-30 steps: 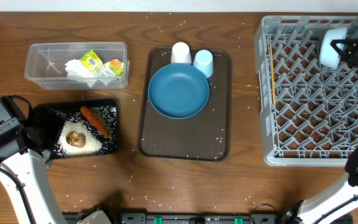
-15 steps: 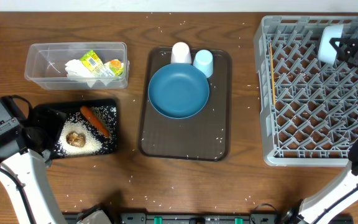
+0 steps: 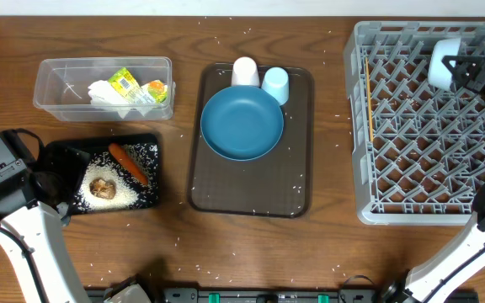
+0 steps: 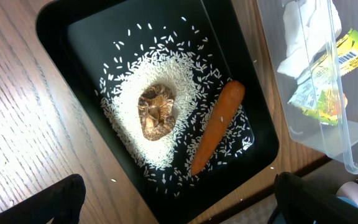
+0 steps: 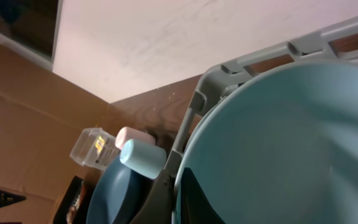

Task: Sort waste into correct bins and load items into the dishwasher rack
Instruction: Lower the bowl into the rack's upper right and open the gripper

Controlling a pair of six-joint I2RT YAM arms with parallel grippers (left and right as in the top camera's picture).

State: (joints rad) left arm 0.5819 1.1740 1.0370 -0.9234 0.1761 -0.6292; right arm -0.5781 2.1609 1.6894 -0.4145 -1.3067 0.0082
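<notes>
The small light-blue bowl stands on edge, its rim pinched tight in the right claw, with the dishwasher rack directly beneath. Loading looks to be the step in hand. The next move probably calls for lowering the bowl between the pegs below the claw, then letting go. The left claw is spread wide and empty, with the black tray beneath it.

small light-blue bowl close up | dishwasher rack rim behind | pale-blue cup beyond

Grained wooden table, a clear plastic tub, a glossy black tray and a matt grey plastic dishwasher rack.
</notes>
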